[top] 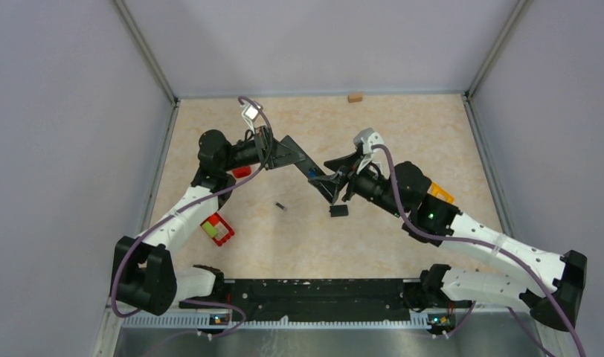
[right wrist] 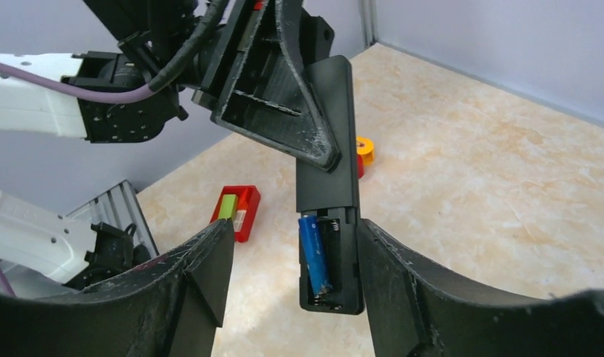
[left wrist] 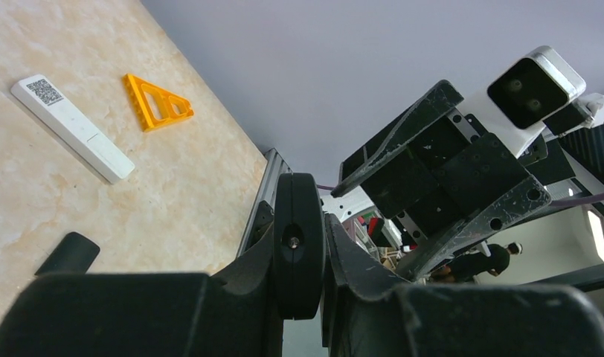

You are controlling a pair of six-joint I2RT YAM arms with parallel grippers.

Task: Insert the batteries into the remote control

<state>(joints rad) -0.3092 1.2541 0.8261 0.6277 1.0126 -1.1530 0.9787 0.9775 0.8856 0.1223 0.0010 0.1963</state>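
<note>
Seen from the top external camera, the left end effector (top: 284, 151) is clenched on the upper end of the black remote control (top: 314, 172), holding it above the middle of the counter (top: 403, 126). The remote slants down toward the right end effector (top: 344, 182), which sits at its lower end. A tiny dark battery (top: 281, 205) lies loose on the counter just left of the two, and a small flat black square piece (top: 338, 211) lies just below the right end effector. A red box (top: 217, 229) rests near the left arm.

In the left wrist view, the left end effector (left wrist: 303, 282) grips the remote control (left wrist: 299, 216) edge-on, its fingers pressed to both sides. On the counter beyond lie a white bar (left wrist: 72, 126) with a printed code square and, near it, an orange triangle (left wrist: 159, 104).

In the right wrist view, the right end effector (right wrist: 293, 230) is released, its fingers spread on either side of the remote's lower end. The battery compartment there is uncovered, and a blue battery (right wrist: 314, 253) sits in its left slot. The slot beside it shows only bare springs. Higher up, the left end effector (right wrist: 284, 111) grasps the remote.
</note>
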